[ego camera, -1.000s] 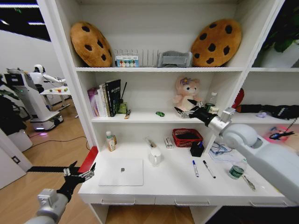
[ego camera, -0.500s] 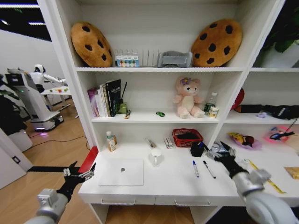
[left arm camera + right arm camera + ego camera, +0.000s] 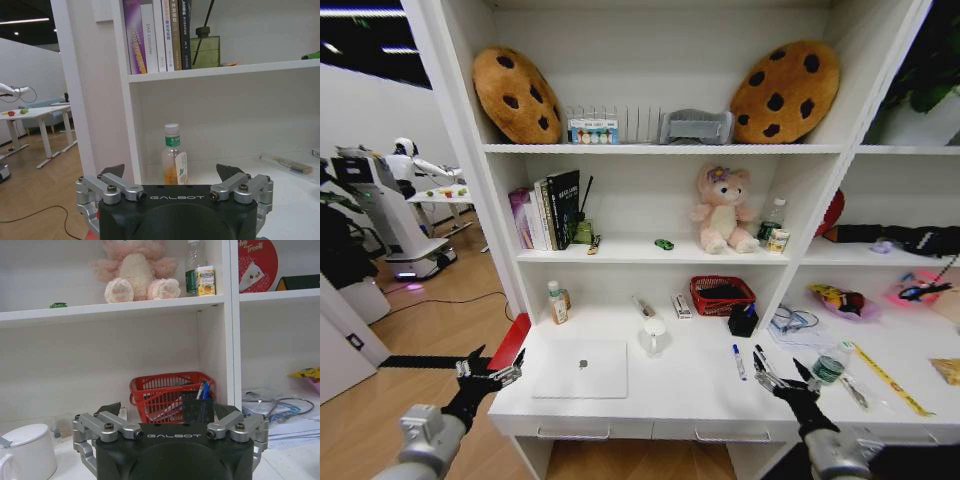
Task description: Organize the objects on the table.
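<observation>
Right gripper (image 3: 779,381) lowered, jaws spread, beside two pens (image 3: 750,360), one laptop (image 3: 581,368)

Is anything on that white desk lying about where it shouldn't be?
Two pens lie loose on the desk, though a black pen holder stands just behind them by the red basket. Nothing looks spilled or broken; the laptop lies shut and flat.

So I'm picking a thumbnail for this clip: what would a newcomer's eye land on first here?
Probably the two cookie-shaped cushions leaning at either end of the top shelf, and the pink plush bear sitting on the middle shelf. Below them, the silver laptop lies closed on the white desk, with the red mesh basket at the back. The left gripper hovers open off the desk's left end; the right gripper, also open, is over the front edge near two pens.
</observation>
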Robot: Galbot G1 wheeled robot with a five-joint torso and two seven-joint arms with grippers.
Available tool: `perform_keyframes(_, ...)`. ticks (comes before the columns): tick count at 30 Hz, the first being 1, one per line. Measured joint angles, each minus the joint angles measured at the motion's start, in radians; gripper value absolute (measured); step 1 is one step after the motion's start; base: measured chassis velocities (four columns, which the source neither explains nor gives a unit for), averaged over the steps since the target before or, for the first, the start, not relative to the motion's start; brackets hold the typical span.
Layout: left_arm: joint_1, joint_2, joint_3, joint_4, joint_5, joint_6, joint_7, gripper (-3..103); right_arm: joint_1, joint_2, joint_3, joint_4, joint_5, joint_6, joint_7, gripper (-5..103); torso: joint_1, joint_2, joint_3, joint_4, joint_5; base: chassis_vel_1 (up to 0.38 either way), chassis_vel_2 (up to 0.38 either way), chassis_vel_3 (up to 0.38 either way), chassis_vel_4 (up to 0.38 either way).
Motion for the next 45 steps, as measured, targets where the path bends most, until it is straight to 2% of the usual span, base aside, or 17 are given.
perform_keyframes(15, 0.0, 0.0, 0.0, 0.0, 0.0, 0.0, 0.0, 100, 0.051, -0.035, -0.071, -0.049, 0.002, -0.002, 0.008, 100, 0.0, 0.0, 0.0, -0.0003, 0.0002, -0.095, -0.16, 0.104, 0.155)
perform_keyframes(19, 0.0, 0.0, 0.0, 0.0, 0.0, 0.0, 0.0, 100, 0.086, -0.066, -0.117, -0.072, -0.004, -0.005, 0.013, 100, 0.0, 0.0, 0.0, -0.0003, 0.0006, -0.176, -0.225, 0.196, 0.181)
perform_keyframes(21, 0.0, 0.0, 0.0, 0.0, 0.0, 0.0, 0.0, 100, 0.127, -0.113, -0.168, -0.074, 0.038, -0.073, 0.052, 100, 0.0, 0.0, 0.0, -0.0002, 0.0005, -0.081, -0.094, 0.132, 0.057)
perform_keyframes(22, 0.0, 0.0, 0.0, 0.0, 0.0, 0.0, 0.0, 100, 0.127, -0.113, -0.168, -0.074, 0.038, -0.073, 0.052, 100, 0.0, 0.0, 0.0, -0.0002, 0.0005, -0.038, -0.094, 0.132, 0.003)
perform_keyframes(23, 0.0, 0.0, 0.0, 0.0, 0.0, 0.0, 0.0, 100, 0.17, -0.141, -0.209, -0.076, 0.079, -0.117, 0.098, 100, 0.0, 0.0, 0.0, -0.0001, 0.0007, 0.0, 0.0, 0.0, 0.0)
perform_keyframes(24, 0.0, 0.0, 0.0, 0.0, 0.0, 0.0, 0.0, 100, 0.17, -0.141, -0.209, -0.076, 0.079, -0.117, 0.098, 100, 0.0, 0.0, 0.0, -0.0001, 0.0007, 0.0, 0.0, 0.0, 0.0)
perform_keyframes(27, 0.0, 0.0, 0.0, 0.0, 0.0, 0.0, 0.0, 100, 0.329, -0.209, -0.323, -0.163, 0.111, -0.19, 0.194, 100, 0.0, 0.0, 0.0, 0.0001, -0.0001, 0.018, 0.017, -0.01, -0.015)
perform_keyframes(28, 0.0, 0.0, 0.0, 0.0, 0.0, 0.0, 0.0, 100, 0.329, -0.209, -0.323, -0.163, 0.111, -0.19, 0.194, 100, 0.0, 0.0, 0.0, 0.0001, -0.0001, 0.053, 0.05, -0.03, -0.046)
perform_keyframes(31, 0.0, 0.0, 0.0, 0.0, 0.0, 0.0, -0.001, 100, 0.48, -0.234, -0.423, -0.261, 0.197, -0.264, 0.3, 100, 0.0, 0.0, 0.0, 0.0002, -0.0001, 0.016, 0.025, -0.01, -0.015)
perform_keyframes(32, 0.0, 0.0, 0.0, 0.0, 0.0, 0.0, -0.001, 100, 0.48, -0.234, -0.423, -0.261, 0.197, -0.264, 0.3, 100, 0.0, 0.0, 0.0, 0.0002, -0.0001, 0.0, 0.0, 0.0, 0.0)
perform_keyframes(34, 0.0, 0.0, 0.0, 0.0, 0.0, 0.0, -0.001, 100, 0.562, -0.235, -0.47, -0.313, 0.257, -0.308, 0.35, 100, 0.0, 0.0, 0.0, -0.0003, 0.0004, 0.0, 0.0, 0.0, 0.0)
perform_keyframes(38, 0.0, 0.0, 0.0, 0.0, 0.0, 0.0, 0.0, 100, 0.667, -0.217, -0.526, -0.399, 0.294, -0.333, 0.368, 100, 0.0, 0.0, 0.0, 0.0, 0.0003, 0.0, 0.0, 0.0, 0.0)
perform_keyframes(45, 0.0, 0.0, 0.0, 0.0, 0.0, 0.0, 0.0, 100, 0.693, -0.185, -0.555, -0.47, 0.315, -0.34, 0.366, 100, 0.0, 0.0, 0.0, -0.0003, 0.0002, 0.0, 0.0, 0.0, 0.0)
